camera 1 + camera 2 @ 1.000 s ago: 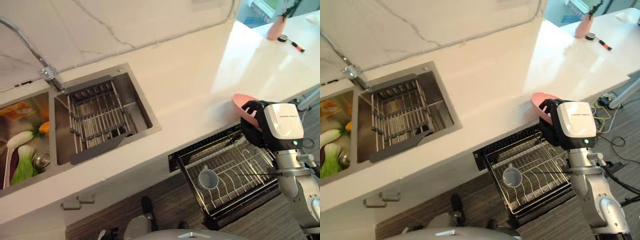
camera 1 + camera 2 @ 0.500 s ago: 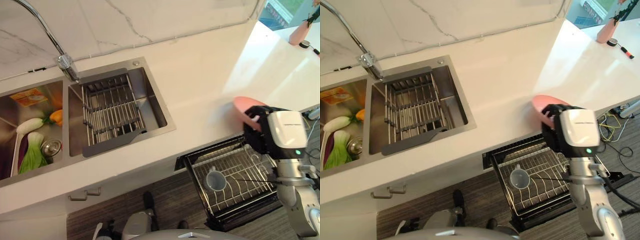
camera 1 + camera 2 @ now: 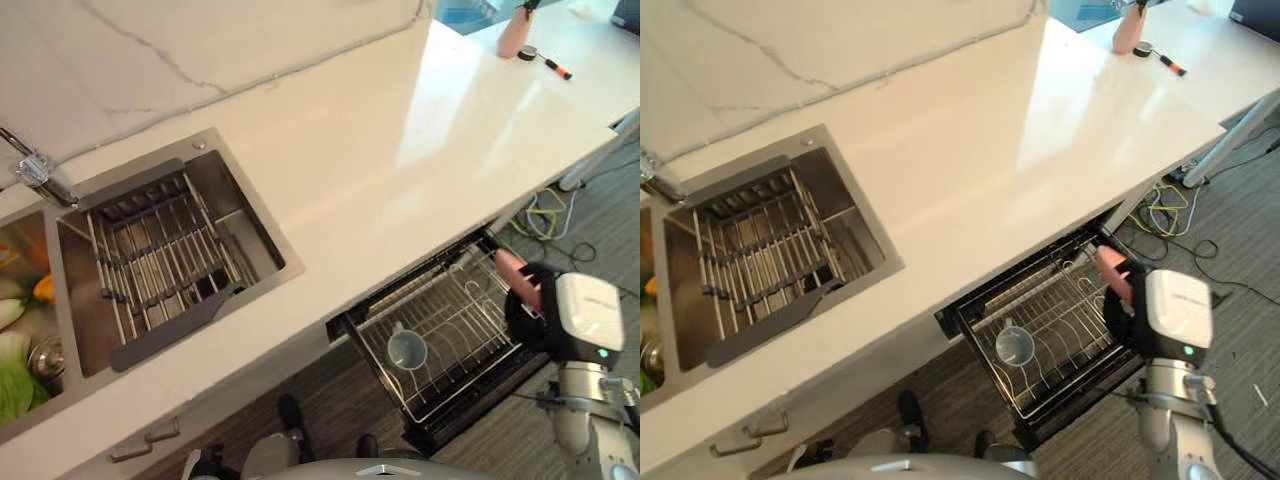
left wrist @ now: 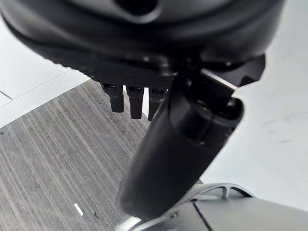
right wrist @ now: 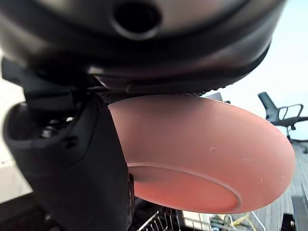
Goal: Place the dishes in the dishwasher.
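White counter [image 3: 400, 150] spans mid-frame. At lower right, pink plate [image 3: 512, 274] is held clamped in right hand [image 3: 528, 310] above the rack [image 3: 440, 330]; placement apparently pending. One cup [image 3: 406, 350] is loaded.

The right robot hand [image 3: 530, 305] is curled in a grip, while the left robot hand [image 4: 144, 98] hangs with straight fingers.
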